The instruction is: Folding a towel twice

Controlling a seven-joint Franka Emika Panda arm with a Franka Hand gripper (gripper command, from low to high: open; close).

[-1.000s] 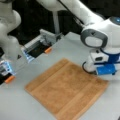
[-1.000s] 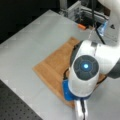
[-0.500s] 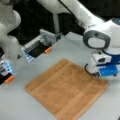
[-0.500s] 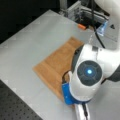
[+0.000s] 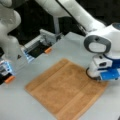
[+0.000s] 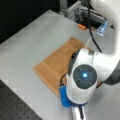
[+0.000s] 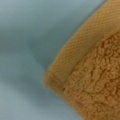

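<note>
**A:** So where's the towel [image 5: 65,89] right now?

**B:** Lying flat and unfolded on the grey desk [image 5: 72,46], about in the middle. No fold in it yet.

**A:** And the claw?

**B:** The gripper [image 5: 96,78] is down at the towel's corner, the one toward a front view's right. Wrist view is just that corner [image 7: 56,77] up close, woven band and terry. Open or clamped, I honestly can't tell; the fingers are hidden.
</note>
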